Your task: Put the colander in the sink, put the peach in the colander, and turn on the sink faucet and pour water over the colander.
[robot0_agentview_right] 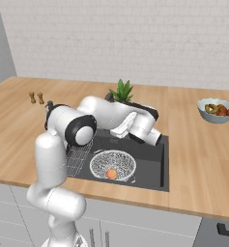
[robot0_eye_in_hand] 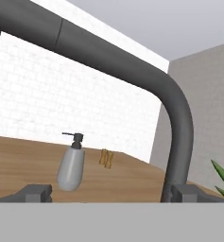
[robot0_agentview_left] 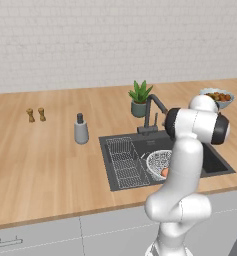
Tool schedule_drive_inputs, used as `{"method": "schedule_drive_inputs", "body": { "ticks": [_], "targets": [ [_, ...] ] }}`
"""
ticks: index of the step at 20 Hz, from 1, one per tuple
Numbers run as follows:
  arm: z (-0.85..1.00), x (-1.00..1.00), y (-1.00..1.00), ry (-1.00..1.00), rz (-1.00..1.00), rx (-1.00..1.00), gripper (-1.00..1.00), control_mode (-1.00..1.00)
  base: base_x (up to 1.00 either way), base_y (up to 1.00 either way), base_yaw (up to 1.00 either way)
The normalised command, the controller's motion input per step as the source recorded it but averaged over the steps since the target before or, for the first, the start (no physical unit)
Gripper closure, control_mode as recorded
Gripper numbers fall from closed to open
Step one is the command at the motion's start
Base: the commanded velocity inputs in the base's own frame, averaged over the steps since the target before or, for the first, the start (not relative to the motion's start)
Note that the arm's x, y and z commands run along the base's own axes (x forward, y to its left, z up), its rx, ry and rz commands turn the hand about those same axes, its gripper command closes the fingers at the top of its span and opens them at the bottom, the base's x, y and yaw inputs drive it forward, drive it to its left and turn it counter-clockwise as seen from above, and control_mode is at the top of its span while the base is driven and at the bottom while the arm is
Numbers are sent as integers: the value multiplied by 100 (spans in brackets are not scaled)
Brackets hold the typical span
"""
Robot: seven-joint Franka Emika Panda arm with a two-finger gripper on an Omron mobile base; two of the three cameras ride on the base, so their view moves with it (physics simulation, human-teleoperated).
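The white-silver colander (robot0_agentview_right: 113, 165) sits in the dark sink (robot0_agentview_right: 164, 164), with the small orange peach (robot0_agentview_right: 112, 173) inside it. From the left base the colander (robot0_agentview_left: 158, 162) and peach (robot0_agentview_left: 164, 172) peek out beside my arm, which covers part of the sink (robot0_agentview_left: 217, 167). The dark sink faucet (robot0_agentview_left: 152, 112) stands at the basin's back edge. In the hand view my gripper (robot0_eye_in_hand: 111, 196) is open, level with the sink faucet (robot0_eye_in_hand: 179, 142). The faucet's upright column rises just above the right fingertip (robot0_eye_in_hand: 189, 193), and nothing is held. Water is out of view.
A wire rack (robot0_agentview_left: 125, 162) fills the sink's left part. A grey soap dispenser (robot0_agentview_left: 80, 129) and two small shakers (robot0_agentview_left: 35, 115) stand on the counter to the left. A potted plant (robot0_agentview_left: 139, 99) is behind the faucet, and a bowl of food (robot0_agentview_right: 217, 110) sits far right.
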Motion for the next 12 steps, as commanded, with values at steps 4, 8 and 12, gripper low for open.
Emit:
{"method": "schedule_drive_inputs", "body": {
  "ticks": [4,8,12],
  "targets": [
    [-11,19,0,0,0,0,-100,-100,0,0,0],
    [-5,16,-7,0,0,0,-100,-100,0,0,0],
    [-12,12,-6,0,0,0,-100,-100,0,0,0]
  ]
}}
